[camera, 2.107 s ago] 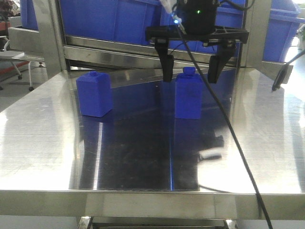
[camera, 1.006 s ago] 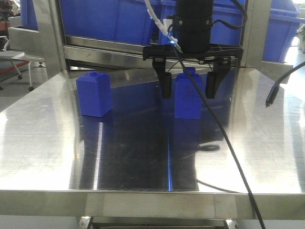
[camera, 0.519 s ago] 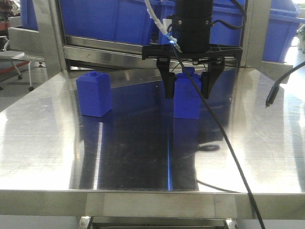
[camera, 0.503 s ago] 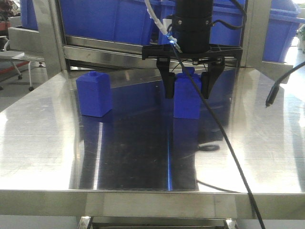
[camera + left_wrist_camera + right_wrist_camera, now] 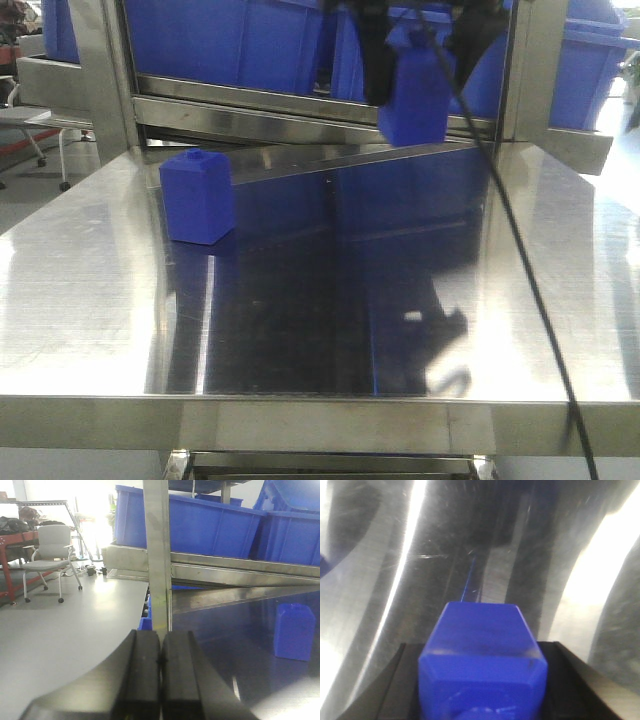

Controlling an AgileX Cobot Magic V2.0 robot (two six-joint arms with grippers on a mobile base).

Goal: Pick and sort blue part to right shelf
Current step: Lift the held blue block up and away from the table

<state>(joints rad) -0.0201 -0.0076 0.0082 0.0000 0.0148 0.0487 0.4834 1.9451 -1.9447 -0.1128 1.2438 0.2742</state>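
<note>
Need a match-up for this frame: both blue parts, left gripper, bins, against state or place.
Things:
1. upper blue part
2. lower blue part
3. left gripper
4. blue bins

States or places:
a. shut, empty
b. standing on the table
c. on the shelf behind the table
d. held aloft by the right gripper

Pairs: 1-d, 2-b, 3-a, 4-c

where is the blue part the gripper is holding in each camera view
Exterior front: held blue part at top centre, in the right gripper, above the steel table.
Left wrist: not in it; the other blue part, at right, stands on the table.
Right wrist: bottom centre, large.
Shared landmark: the steel table.
</note>
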